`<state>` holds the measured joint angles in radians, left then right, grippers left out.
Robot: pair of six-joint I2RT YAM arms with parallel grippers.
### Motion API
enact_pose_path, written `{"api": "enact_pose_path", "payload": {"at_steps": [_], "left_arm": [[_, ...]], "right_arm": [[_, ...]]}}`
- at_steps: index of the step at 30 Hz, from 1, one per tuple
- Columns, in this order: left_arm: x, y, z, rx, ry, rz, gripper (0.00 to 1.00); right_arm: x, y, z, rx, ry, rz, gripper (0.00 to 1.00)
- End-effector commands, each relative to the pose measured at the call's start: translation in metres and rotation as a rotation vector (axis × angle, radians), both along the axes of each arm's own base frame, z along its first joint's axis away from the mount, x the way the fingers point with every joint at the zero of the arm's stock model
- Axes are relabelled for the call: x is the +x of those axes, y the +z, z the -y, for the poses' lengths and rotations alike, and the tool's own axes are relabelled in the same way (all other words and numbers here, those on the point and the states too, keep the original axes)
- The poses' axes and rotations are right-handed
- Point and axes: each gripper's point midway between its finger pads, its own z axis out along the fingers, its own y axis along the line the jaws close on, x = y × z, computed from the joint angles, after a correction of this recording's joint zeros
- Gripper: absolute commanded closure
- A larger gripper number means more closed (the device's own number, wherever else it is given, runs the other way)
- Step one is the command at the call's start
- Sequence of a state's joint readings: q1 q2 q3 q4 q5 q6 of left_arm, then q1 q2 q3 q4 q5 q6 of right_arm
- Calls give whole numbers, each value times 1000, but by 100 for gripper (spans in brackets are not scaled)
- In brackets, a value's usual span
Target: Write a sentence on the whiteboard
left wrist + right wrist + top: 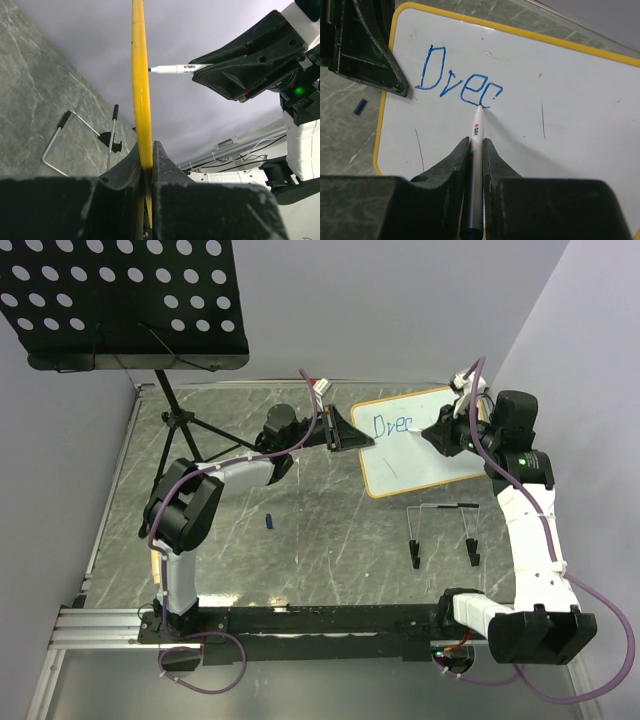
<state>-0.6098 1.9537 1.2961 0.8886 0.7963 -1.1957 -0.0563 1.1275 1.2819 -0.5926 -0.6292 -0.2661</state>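
Note:
The whiteboard (420, 455) has a thin yellow-tan frame and is held tilted above the table at the back right. My left gripper (345, 432) is shut on its left edge, which shows edge-on as a yellow strip (141, 85) in the left wrist view. My right gripper (476, 147) is shut on a white marker (477, 150). The marker tip touches the board (560, 100) at the end of blue letters reading about "Drec" (457, 80). The marker also shows in the left wrist view (180, 68), tip at the board's face.
A black perforated music-stand tray (120, 300) on a tripod stands at the back left. A small wire stand (443, 535) sits on the table below the board. A small blue cap (270, 521) lies mid-table.

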Motion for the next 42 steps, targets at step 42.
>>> {"api": "enact_pose_path", "payload": {"at_steps": [42], "left_arm": [[-9, 70, -10, -151, -3, 202, 99]], "right_arm": [[0, -5, 30, -19, -119, 8, 100]]}}
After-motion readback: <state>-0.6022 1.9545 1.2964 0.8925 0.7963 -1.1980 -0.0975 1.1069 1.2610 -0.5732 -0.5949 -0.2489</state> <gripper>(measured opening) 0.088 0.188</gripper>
